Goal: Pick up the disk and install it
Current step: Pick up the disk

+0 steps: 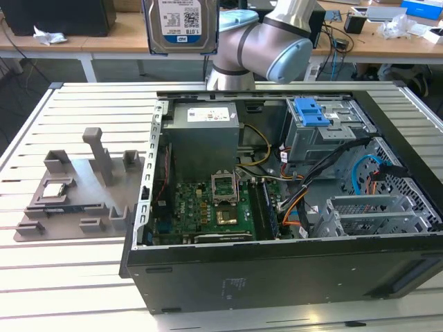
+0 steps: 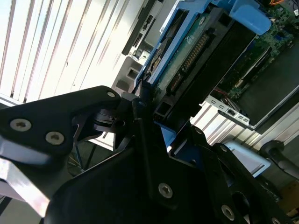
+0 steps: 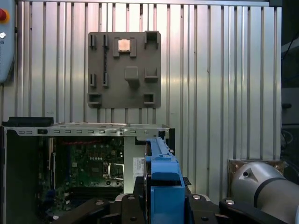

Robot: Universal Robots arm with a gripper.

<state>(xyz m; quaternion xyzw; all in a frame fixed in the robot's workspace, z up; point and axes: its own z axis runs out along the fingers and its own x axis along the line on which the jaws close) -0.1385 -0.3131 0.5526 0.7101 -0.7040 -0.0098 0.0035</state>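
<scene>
The disk [image 1: 181, 26] hangs upright in the air above the far side of the open computer case [image 1: 277, 270], well clear of it, with its white-and-blue label facing the exterior view. The gripper [image 3: 163, 185] is clamped on it: in both wrist views the black fingers press on either side of the disk's blue bracket [image 3: 163, 172]. Below lies the slatted metal tabletop [image 1: 76, 290], which carries everything else. The case rests on it with its side panel off, taking up the middle of the exterior view and its right. The robot arm [image 1: 277, 48] rises just beyond the case's far wall, with wooden desks [image 1: 104, 43] farther back. Inside the case, the grey power supply [image 1: 204, 138] sits against the far wall, and the green motherboard [image 1: 201, 207] lies nearer, with its processor socket [image 1: 225, 185] open near the middle. At the far right of the case stands the metal drive cage [image 1: 325, 142], with a blue latch [image 1: 310, 112] on its top. A bundle of cables [image 1: 325, 169] runs from that cage down towards the motherboard, crossing the space beside the cage. On the exterior view's left, apart from the case, a grey fixture plate [image 1: 83, 200] with raised posts and pockets lies flat on the tabletop. A small square processor chip [image 1: 55, 190] sits in one of its pockets.
</scene>
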